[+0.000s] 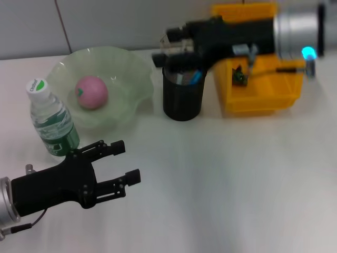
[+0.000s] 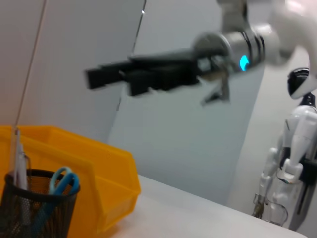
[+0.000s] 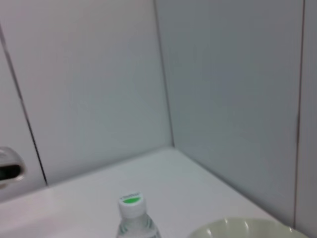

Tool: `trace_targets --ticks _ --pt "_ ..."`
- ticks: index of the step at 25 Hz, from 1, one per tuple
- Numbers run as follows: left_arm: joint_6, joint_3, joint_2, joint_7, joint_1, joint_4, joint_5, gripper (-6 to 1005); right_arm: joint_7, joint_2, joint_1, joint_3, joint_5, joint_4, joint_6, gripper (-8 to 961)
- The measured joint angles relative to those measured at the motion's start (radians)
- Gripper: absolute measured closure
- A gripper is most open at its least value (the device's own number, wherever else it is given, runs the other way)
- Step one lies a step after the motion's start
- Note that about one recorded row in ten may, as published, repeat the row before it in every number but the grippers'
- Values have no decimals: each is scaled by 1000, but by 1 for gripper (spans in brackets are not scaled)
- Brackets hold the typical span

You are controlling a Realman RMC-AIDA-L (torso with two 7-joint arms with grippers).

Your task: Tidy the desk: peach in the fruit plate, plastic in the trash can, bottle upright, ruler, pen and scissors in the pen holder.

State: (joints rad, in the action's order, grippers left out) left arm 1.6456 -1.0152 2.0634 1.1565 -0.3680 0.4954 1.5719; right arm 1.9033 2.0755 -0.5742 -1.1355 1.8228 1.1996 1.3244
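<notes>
The pink peach (image 1: 92, 91) lies in the green fruit plate (image 1: 131, 74). To its left the bottle (image 1: 51, 118) stands upright. The black mesh pen holder (image 1: 182, 97) holds blue-handled scissors (image 2: 62, 181) and a pale stick (image 2: 17, 158) that is either the ruler or the pen. My right gripper (image 1: 164, 48) hovers just above the holder, open, with nothing in it. It also shows in the left wrist view as the right gripper (image 2: 109, 79). My left gripper (image 1: 129, 162) is open low over the table, in front of the bottle.
The yellow bin (image 1: 258, 103) stands right of the pen holder, under my right arm, with a small dark-green scrap (image 1: 239, 76) inside. White wall panels close off the back. In the right wrist view the bottle cap (image 3: 131, 202) and the plate rim (image 3: 247, 225) show.
</notes>
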Motion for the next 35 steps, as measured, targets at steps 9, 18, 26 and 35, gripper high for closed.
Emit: trace_targets --ticks 9,18,26,35 --pt "5 14 6 -47 3 -21 0 202 -541 -24 53 194 -139 -532 218 218" --pt "2 4 -2 -49 -7 -29 16 202 -708 -23 96 186 -93 -702 302 218" --pt "16 5 -27 -6 -15 -18 124 202 -740 -13 108 186 -31 -755 315 217" --pt "30 9 -39 -13 -16 -11 128 202 -741 -12 112 192 -31 -755 319 217"
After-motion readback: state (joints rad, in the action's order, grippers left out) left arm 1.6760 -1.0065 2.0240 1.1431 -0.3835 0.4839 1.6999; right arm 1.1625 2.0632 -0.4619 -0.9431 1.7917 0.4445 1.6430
